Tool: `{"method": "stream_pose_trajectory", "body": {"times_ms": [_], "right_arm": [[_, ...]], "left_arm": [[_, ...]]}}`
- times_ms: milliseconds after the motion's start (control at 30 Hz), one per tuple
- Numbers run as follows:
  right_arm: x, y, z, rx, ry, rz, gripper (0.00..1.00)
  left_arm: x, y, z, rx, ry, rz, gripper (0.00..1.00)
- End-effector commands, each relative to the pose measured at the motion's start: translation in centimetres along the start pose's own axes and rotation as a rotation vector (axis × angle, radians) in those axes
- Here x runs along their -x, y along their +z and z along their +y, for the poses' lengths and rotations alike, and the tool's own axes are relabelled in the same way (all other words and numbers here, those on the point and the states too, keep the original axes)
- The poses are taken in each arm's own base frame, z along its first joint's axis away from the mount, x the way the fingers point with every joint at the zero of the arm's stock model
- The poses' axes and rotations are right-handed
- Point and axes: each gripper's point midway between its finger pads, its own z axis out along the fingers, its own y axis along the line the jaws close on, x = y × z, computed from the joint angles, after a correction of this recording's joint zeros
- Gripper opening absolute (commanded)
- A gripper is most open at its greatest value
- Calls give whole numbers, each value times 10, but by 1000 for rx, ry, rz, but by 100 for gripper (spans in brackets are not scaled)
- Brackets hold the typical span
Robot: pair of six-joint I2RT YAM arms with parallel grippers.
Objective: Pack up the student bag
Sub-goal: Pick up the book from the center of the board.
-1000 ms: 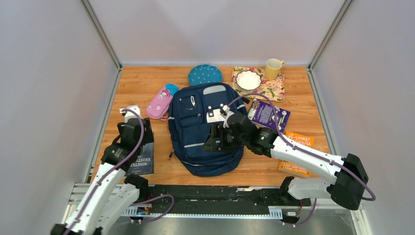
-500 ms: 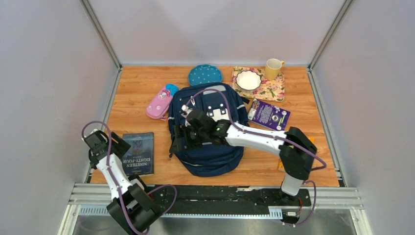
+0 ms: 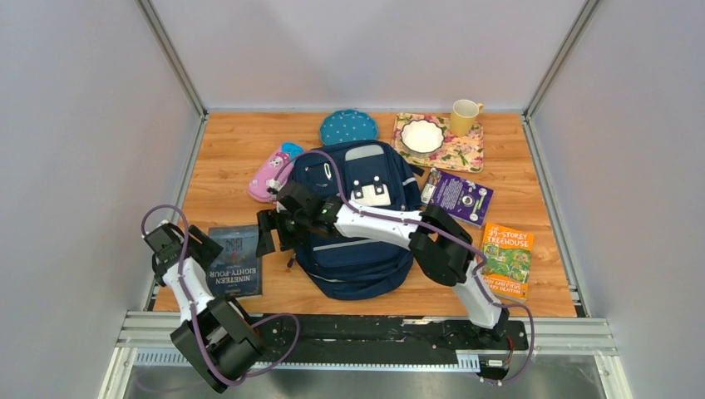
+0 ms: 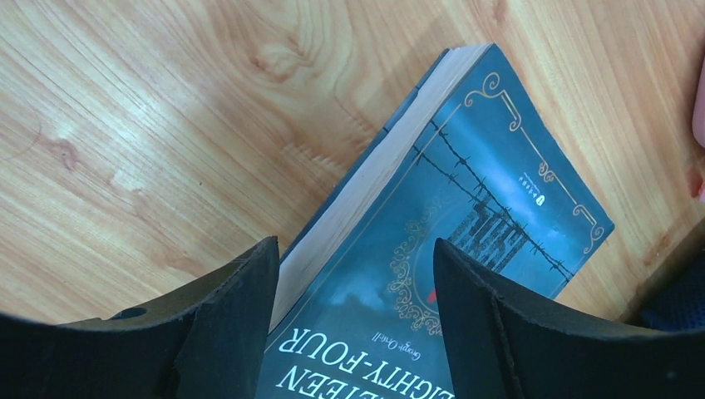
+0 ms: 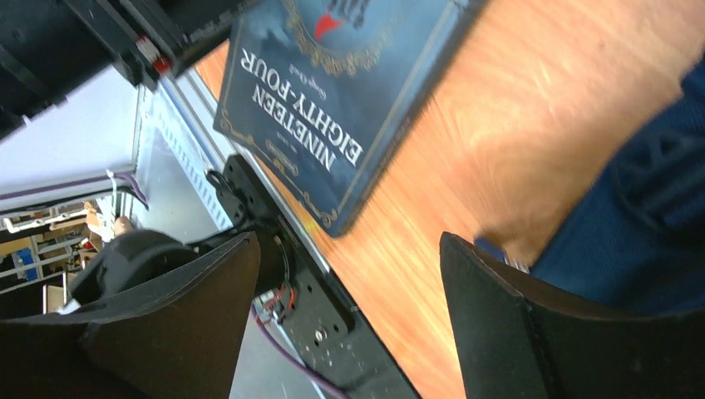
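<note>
Counter [image 3: 233, 158] is all loose stuff, student bag [image 3: 357, 258] looks unpacked; your left gripper [image 4: 353, 253] and right gripper [image 5: 349, 249] hang spread, empty.

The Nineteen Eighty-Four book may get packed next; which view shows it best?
Top external: the whole book shows, lying flat left of the student bag. Left wrist crops its title end; right wrist shows only the title end, tilted.

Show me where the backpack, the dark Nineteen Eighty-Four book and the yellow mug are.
backpack [image 3: 357, 259], overhead view, lower front panel.
dark book [image 3: 235, 264], overhead view, middle of the cover.
yellow mug [image 3: 463, 117], overhead view, outer side of the cup.
</note>
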Motion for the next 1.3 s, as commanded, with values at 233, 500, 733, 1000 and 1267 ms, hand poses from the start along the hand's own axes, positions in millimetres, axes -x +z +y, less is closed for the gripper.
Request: {"method": "stream_pose_trajectory", "body": {"times_ms": [233,500,733,1000,1267], "right_arm": [[14,61,-20,-85,77,1,82],[-1,77,-27,-54,100,67,82],[7,78,-26,-40,120,59,81],[25,72,-30,-40,148,29,80],[27,70,-37,-44,160,38,80]], "left_arm": [[-16,-4,-26,-162,-55,25,66],[-28,-16,-52,-326,-45,62,65],[-38,-29,-76,-478,-38,124,62],[-45,-37,-82,-519,-21,120,49],[-48,-38,-86,-551,-22,144,35]]}}
